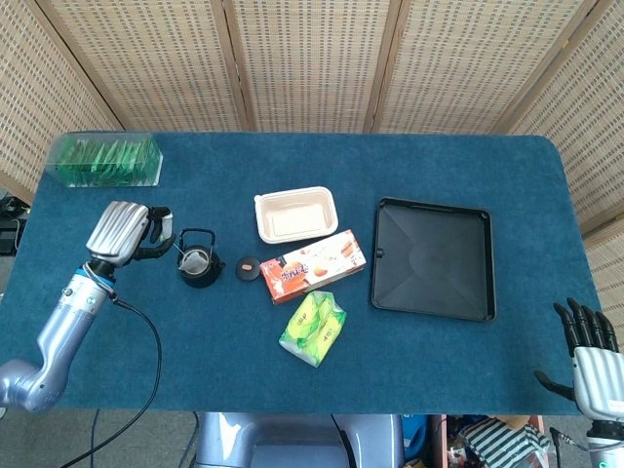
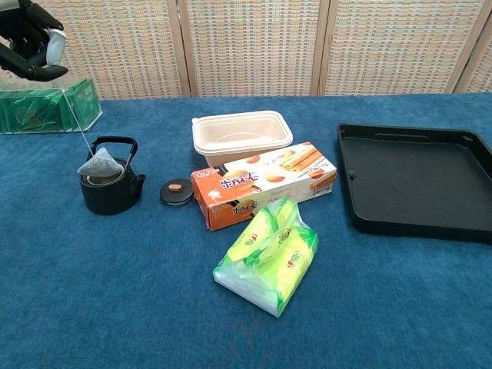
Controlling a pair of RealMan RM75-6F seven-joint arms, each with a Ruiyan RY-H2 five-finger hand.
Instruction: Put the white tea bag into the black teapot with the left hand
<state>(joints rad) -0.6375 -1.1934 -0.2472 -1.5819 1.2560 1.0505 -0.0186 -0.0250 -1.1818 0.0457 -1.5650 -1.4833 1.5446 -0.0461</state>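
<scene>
The black teapot stands open near the table's left side, its small lid lying just to its right. The white tea bag hangs on its string right over the teapot's mouth. My left hand pinches the top of the string, up and to the left of the pot. Fingers apart, my right hand idles off the table's front right corner, holding nothing.
A white food container, an orange snack box and a green packet lie right of the teapot. A black tray is further right. A clear box of green tea packets stands at the far left.
</scene>
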